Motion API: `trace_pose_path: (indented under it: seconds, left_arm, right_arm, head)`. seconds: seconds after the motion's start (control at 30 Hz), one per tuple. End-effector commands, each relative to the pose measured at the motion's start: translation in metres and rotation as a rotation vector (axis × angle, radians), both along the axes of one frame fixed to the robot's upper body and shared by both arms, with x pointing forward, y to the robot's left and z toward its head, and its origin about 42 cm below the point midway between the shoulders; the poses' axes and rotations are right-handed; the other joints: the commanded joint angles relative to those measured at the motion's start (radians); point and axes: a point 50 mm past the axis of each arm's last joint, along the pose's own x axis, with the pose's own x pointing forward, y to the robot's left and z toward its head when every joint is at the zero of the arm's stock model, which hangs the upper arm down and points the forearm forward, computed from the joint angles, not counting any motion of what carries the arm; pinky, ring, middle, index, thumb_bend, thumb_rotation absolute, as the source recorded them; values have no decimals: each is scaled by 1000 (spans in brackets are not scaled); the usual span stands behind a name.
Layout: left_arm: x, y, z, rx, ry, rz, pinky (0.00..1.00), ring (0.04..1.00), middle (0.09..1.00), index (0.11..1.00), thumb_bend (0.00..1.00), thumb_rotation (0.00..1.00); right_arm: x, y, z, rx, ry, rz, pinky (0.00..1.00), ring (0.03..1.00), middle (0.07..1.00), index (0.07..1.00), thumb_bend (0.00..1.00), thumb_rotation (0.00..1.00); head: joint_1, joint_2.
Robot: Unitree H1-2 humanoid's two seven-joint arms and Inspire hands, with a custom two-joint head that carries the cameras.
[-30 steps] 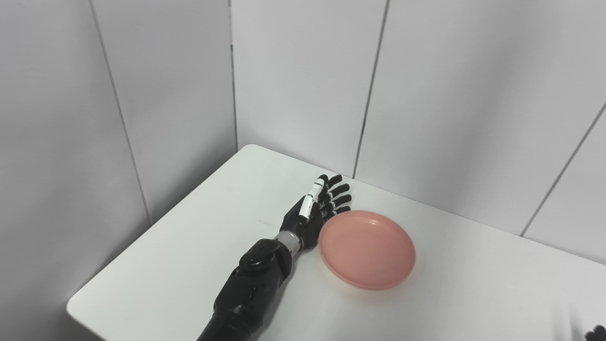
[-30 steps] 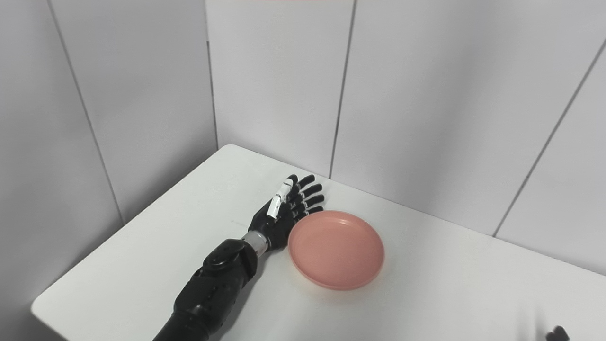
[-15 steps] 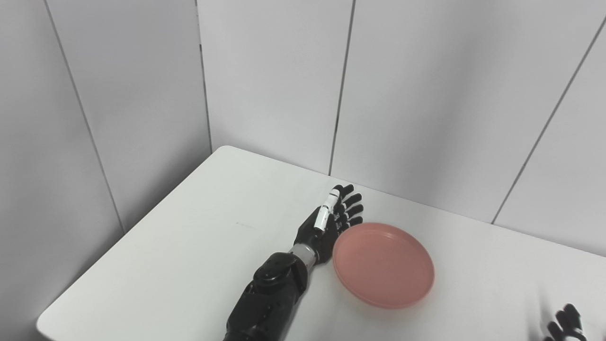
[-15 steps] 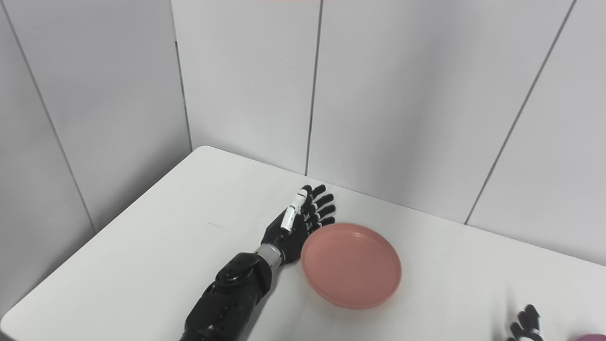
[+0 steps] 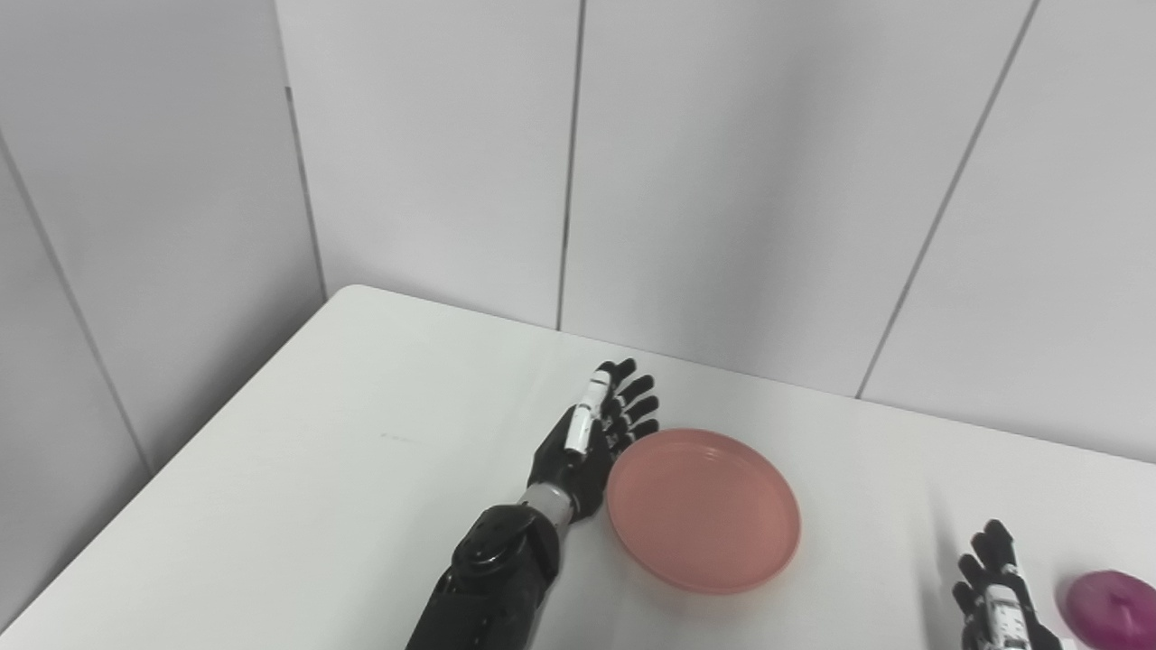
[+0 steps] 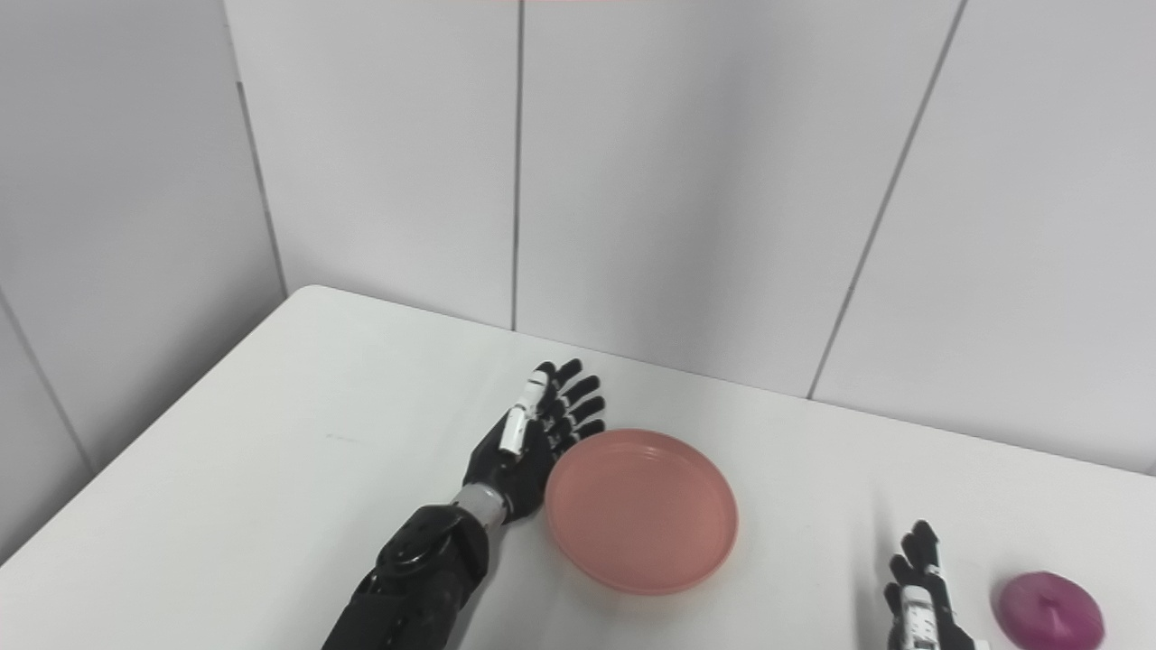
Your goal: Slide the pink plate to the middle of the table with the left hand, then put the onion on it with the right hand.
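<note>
— Since the frame a second earlier the camera had swung right, bringing the onion [image 6: 1048, 611] and the right robot hand [image 6: 921, 600] into view; the plate [image 5: 703, 510] had slid well to the right along with the left robot hand [image 5: 591, 442].

— How did the robot hands stand?

— Both were spread flat and held nothing. The left touched the plate's rim, plate at its 3 o'clock on the bench [image 5: 316, 469]. The onion lay just beside the right, at its 3 o'clock, well apart from the plate.
</note>
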Motion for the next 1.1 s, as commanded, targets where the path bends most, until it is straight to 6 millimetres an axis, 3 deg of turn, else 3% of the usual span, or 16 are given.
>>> trace_pose_path:
  seconds: [0.0, 0.27, 0.6, 1.07]
  left_arm:
    - [-11, 1, -24, 32, 119, 5, 927, 939, 946, 951, 368, 1000]
    - [-21, 2, -21, 29, 110, 10, 945, 950, 955, 955, 378, 1000]
    - [-29, -1, -15, -3, 119, -14, 944, 950, 956, 958, 368, 1000]
    - [-34, -4, -7, -23, 106, -51, 950, 955, 960, 956, 373, 1000]
  right_arm:
    - [-2, 3, 13, -2, -45, 5, 1000, 994, 1000, 1000, 55, 1000]
    - [2, 11, 6, -4, -31, 4, 1000, 978, 992, 1000, 156, 1000]
    - [12, 23, 2, -17, -33, 0, 991, 960, 977, 988, 189, 1000]
    - [17, 34, 3, -23, -29, -20, 977, 931, 953, 960, 235, 1000]
  head:
    - [-40, 17]
    - [-154, 61]
    - [-327, 123]
    - [-414, 149]
